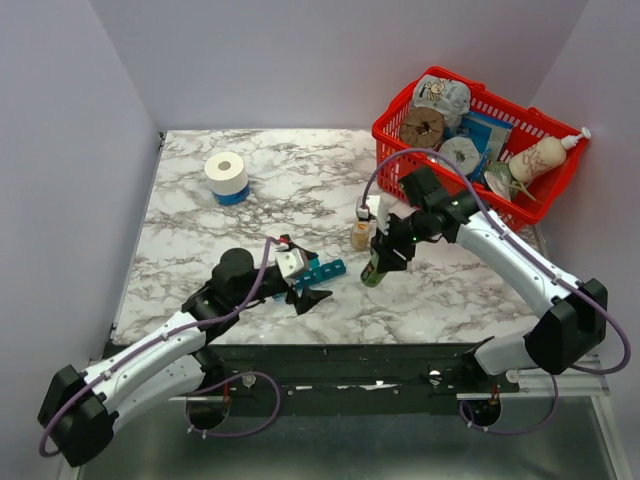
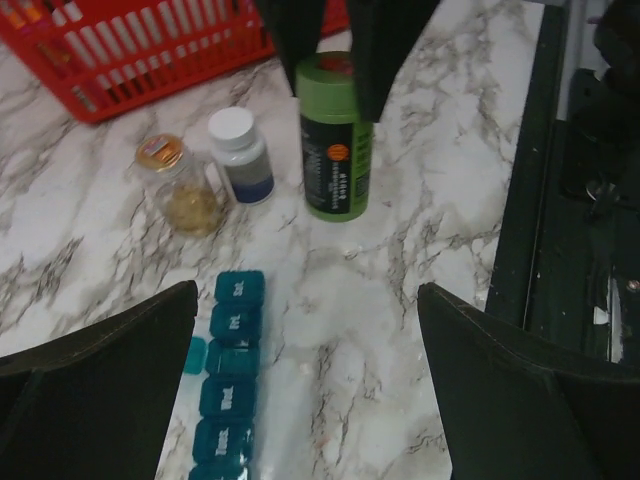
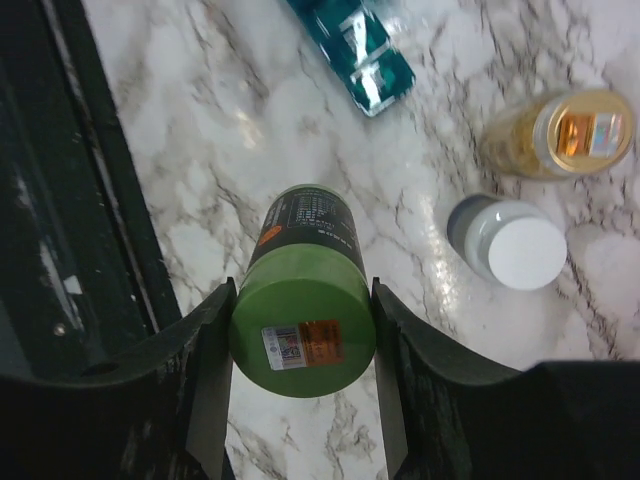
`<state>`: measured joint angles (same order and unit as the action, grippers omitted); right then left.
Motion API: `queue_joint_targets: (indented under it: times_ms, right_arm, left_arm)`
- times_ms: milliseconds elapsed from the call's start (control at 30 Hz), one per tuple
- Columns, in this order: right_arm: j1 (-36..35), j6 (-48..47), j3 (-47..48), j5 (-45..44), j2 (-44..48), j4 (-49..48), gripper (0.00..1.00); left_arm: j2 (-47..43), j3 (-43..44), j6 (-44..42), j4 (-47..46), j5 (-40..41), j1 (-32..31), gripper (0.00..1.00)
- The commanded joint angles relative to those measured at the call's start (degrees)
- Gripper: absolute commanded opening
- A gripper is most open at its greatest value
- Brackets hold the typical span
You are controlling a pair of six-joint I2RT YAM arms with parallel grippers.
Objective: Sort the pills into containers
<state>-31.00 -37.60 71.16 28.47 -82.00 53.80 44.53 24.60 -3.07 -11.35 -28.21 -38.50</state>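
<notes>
The green bottle (image 2: 334, 140), at three o'clock of the pill box (image 2: 232, 340), is being pinched by the right claw (image 3: 303, 320), the left claw (image 2: 307, 300) being held spread; a steady lift is being called for.
</notes>
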Motion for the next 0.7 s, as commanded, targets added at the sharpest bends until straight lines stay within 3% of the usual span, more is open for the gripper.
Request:
queue_joint_targets:
  times_ms: [0,100,233,467,667]
  right_arm:
    - [0.07,0.42,4.51,15.02,2.72,3.33,0.16]
    - [0.07,2.62,6.36,18.63,2.28,2.27,0.15]
    - [0.07,5.08,8.38,20.84,1.75,1.22,0.15]
    - [0.07,8.51,7.25,24.7,2.63,-1.77,0.14]
    - [0.07,9.92,6.36,26.37,2.98,-3.17,0.14]
  left_arm:
    - [6.08,1.23,-10.1,-11.31,8.68,-9.9,0.99]
    - [11.53,2.64,-12.04,-18.06,15.08,-15.88,0.99]
    - [17.85,4.66,-15.03,-20.29,22.66,-20.11,0.99]
    - [20.94,7.3,-13.19,-19.59,30.39,-21.53,0.99]
    - [23.49,10.55,-11.08,-15.11,30.76,-21.7,0.8]
